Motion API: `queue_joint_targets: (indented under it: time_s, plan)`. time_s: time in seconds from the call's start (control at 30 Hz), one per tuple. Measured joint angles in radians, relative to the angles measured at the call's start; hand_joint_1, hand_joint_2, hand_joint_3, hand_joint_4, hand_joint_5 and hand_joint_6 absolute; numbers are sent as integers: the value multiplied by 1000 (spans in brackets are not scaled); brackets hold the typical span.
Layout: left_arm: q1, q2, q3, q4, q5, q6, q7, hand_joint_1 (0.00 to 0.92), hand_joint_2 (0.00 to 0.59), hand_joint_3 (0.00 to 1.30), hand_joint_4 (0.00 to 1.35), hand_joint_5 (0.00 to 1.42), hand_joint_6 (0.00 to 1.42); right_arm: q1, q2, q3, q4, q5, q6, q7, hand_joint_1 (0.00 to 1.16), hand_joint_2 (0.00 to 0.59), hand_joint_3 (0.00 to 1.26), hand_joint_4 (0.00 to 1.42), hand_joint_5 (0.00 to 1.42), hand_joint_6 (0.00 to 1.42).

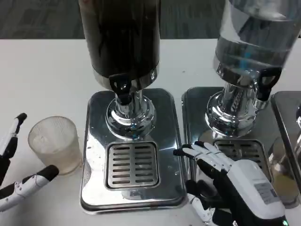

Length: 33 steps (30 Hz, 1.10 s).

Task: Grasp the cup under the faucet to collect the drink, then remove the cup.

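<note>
head view: left hand (pixel 14 165) open, fingers spread near but apart from the ribbed plastic cup (pixel 53 144) standing on the white counter (pixel 42 75), left of the dark drink dispenser (pixel 121 40) and its drip tray (pixel 132 164). right hand (pixel 230 181) open, fingers spread, beside the clear dispenser (pixel 254 42).

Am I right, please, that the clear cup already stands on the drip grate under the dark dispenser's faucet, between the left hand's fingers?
Not quite. In the head view the cup stands on the white table, left of the dark dispenser's tray, not on the drip grate under the faucet. It sits just beyond the left hand's fingertips, not between them.
</note>
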State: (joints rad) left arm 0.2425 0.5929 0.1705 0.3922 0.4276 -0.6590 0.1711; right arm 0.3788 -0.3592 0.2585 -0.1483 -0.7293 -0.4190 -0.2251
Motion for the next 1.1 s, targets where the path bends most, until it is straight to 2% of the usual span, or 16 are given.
queue_joint_targets:
  time_s: [0.43, 1.1]
  plan:
    - [-63, 31, -40, 42, 0, 30, -39, 0, 18, 0, 0, 51, 50, 11, 0, 0, -3, 10, 0, 0, 576, 555, 251, 174, 111, 285]
    - [-199, 41, -110, 179, -24, 23, -66, 0, 16, 0, 0, 59, 37, 17, 27, 4, -3, 10, 0, -1, 573, 551, 251, 174, 130, 299]
